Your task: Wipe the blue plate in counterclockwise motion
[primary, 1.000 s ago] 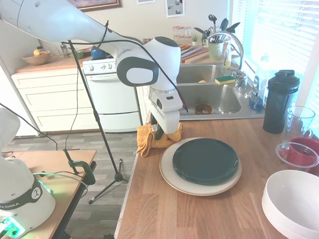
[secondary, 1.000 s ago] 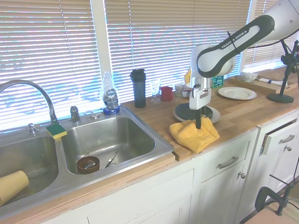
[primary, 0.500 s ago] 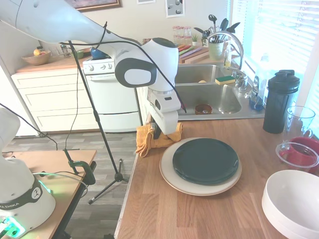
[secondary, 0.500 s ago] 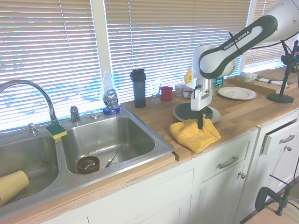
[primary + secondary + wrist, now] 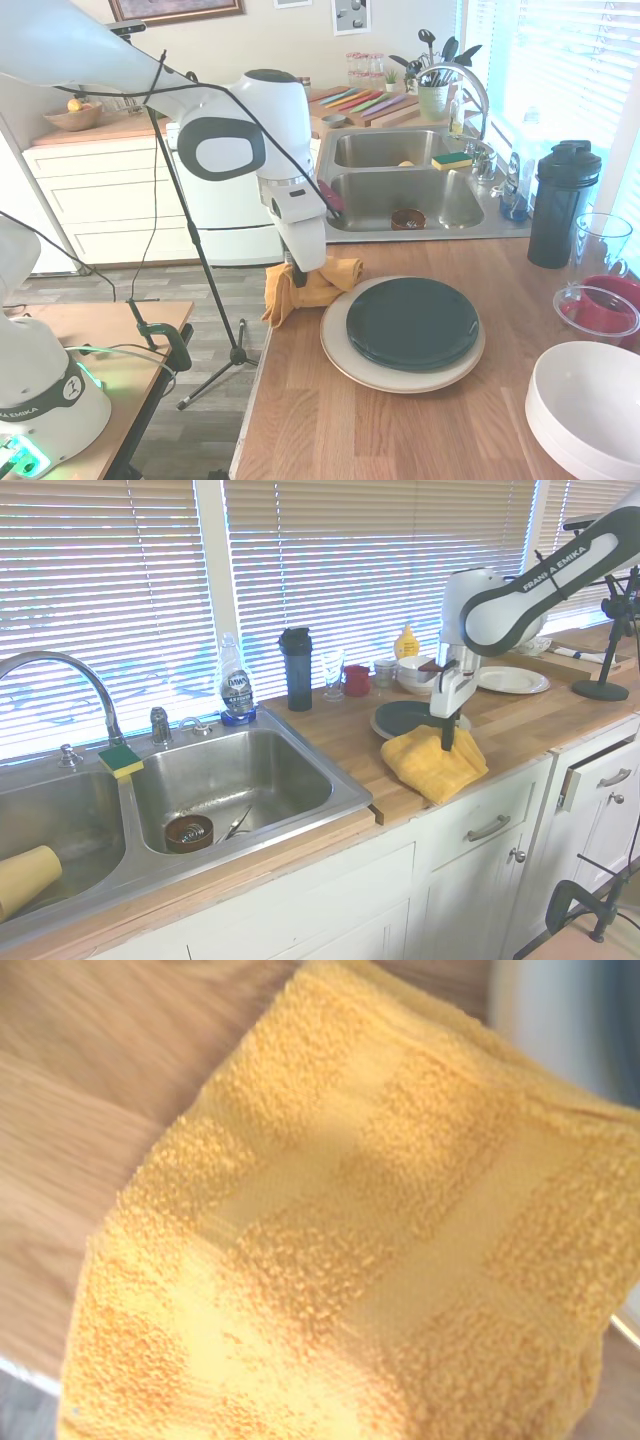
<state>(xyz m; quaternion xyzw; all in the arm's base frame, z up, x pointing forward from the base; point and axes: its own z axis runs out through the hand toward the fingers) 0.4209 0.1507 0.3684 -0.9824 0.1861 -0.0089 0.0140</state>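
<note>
blue plate bare, gripper on the yellow towel at the counter edge

the blue plate (image 5: 412, 323) sits stacked on a larger beige plate (image 5: 345, 352) on the wooden counter (image 5: 400, 430), nothing lying on it. just beside the beige plate, on the side toward the sink, a yellow towel (image 5: 305, 287) lies bunched at the counter's edge, one fold hanging over it. the gripper (image 5: 300, 272) points straight down into the towel, its fingers closed narrowly on the cloth; the wrist view is filled with yellow terry. a white bowl (image 5: 590, 405) stands near the plates on the far side from the towel, with a red cup (image 5: 603, 310), a clear glass (image 5: 600, 240) and a black shaker bottle (image 5: 562, 205) along the window. the steel sink (image 5: 405, 185) lies beyond the towel, holding a green and yellow sponge (image 5: 452, 159) on its rim.
</note>
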